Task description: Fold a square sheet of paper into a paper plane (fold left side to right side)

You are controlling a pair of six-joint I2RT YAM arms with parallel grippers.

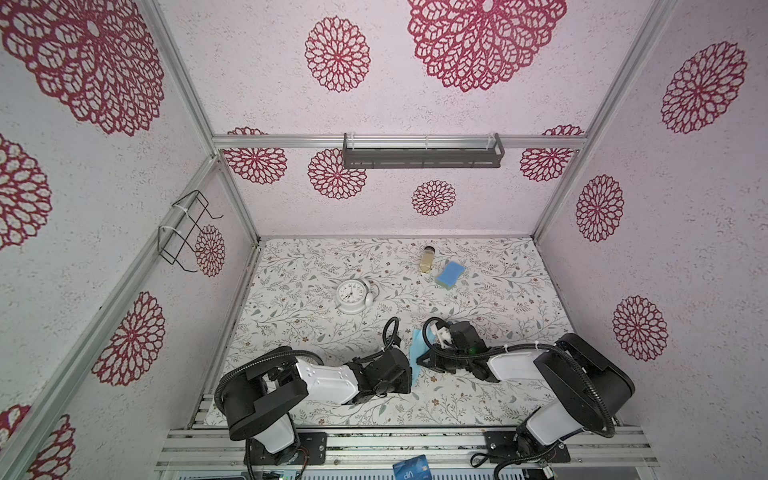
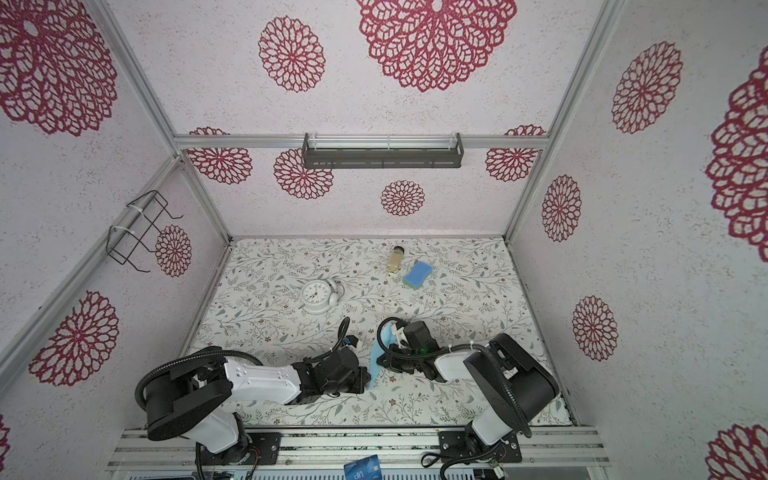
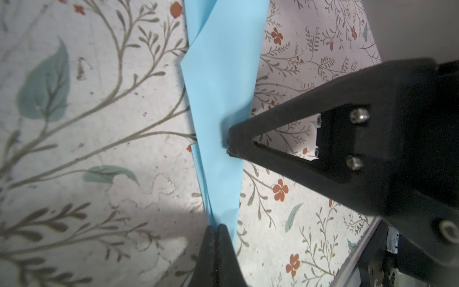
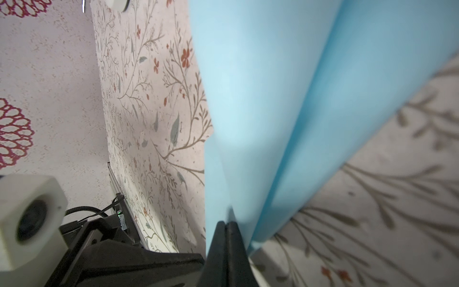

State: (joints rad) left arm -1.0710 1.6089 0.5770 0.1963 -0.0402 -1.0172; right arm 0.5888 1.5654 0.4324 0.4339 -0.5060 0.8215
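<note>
Farthest left on the tabletop (image 1: 286, 332) lies the white clock (image 1: 351, 296), well apart from the work, so I can leave it out of my plan. Next is my left arm (image 1: 328, 380), reaching in low toward the middle. In the left wrist view the left jaws are closed on the narrow pointed end of the paper plane (image 3: 218, 99). I read that grip as an anchor that pins the nose so the stacked layers cannot slide apart. The plane sits between my 2 arms at the front middle of the tabletop and shows as a slim light blue strip in both top views. I cannot tell whether its underside rests on the surface or hangs just clear. From the other side my right arm (image 1: 511, 368) comes in, and the right jaws are closed on 1 long edge of the plane, partway along its length. In the right wrist view the paper swells away from them in 2 soft layers. I judge this second pinch is there to steady the body for pressing a crease. Farther right and toward the back, the small jar (image 1: 428, 258) and the blue sponge (image 1: 450, 274) stand just beside each other, well clear of both arms.
</note>
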